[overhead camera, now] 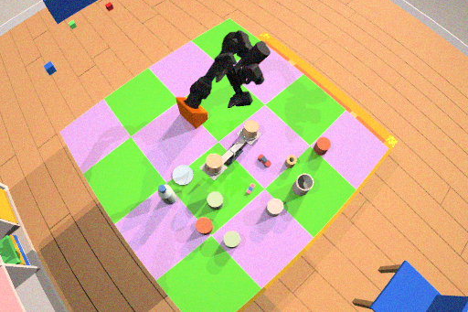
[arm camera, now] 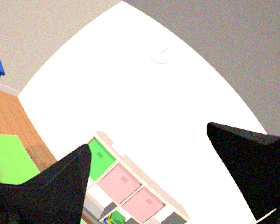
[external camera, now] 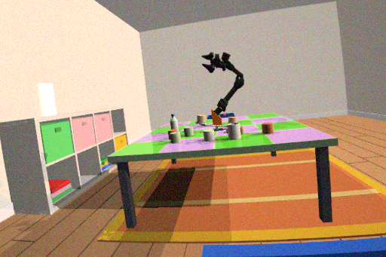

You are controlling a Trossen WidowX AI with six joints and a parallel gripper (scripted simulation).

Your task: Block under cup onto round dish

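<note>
Top view shows you the black parallel-jaw gripper [overhead camera: 239, 100] high above the checkered green and pink table [overhead camera: 137, 94], its fingers spread almost fully and holding nothing, probably because no cup is chosen yet. Two tan cylindrical cups [overhead camera: 250, 129] [overhead camera: 213, 163] stand on the ends of the small grey balance [overhead camera: 234, 150], and the block is hidden under one of them. You find the pale round dish [overhead camera: 182, 175] just beside the nearer cup, so I judge the carry will be short.

My gripper [external camera: 208, 62] is hanging wide open high above the table [external camera: 226, 149], with open air all around it. Lower down, a bottle [overhead camera: 166, 193], a few small objects and scattered cylinders are crowding the balance [overhead camera: 232, 150].
</note>
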